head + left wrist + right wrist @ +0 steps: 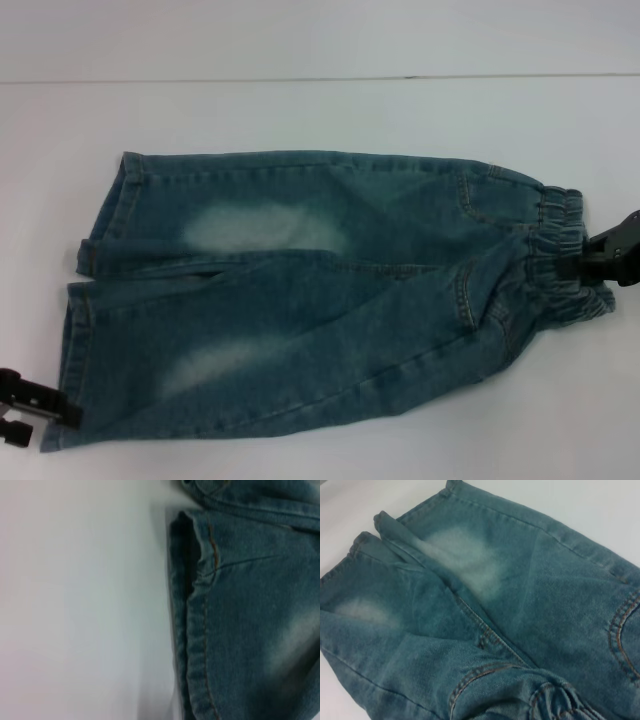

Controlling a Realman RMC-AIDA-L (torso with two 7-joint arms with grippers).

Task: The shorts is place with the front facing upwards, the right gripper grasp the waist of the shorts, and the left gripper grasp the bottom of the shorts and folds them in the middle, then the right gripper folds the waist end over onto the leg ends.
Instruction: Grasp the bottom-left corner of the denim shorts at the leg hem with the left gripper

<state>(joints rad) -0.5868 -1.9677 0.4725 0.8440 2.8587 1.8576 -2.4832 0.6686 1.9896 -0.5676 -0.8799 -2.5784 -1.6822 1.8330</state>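
At the near left corner of the head view, the left claw (22, 412) sits low on the white counter (300, 110), right at the near corner of the leg ends (80, 310); whether it is released or clenched on the hem cannot be told. Its wrist view shows only the stitched hem edge (195, 630) lying on the counter.

The shorts (330, 290) lie flat, front up, stretched across the middle of the counter, legs to the left and waist to the right. A slit parts the two legs, and each leg carries a pale faded patch. Orange stitching outlines the pockets near the waist.

At the right, the gathered waistband (560, 255) is bunched where the right claw (585, 255) meets it, apparently clenched on the waistband at mid-waist.
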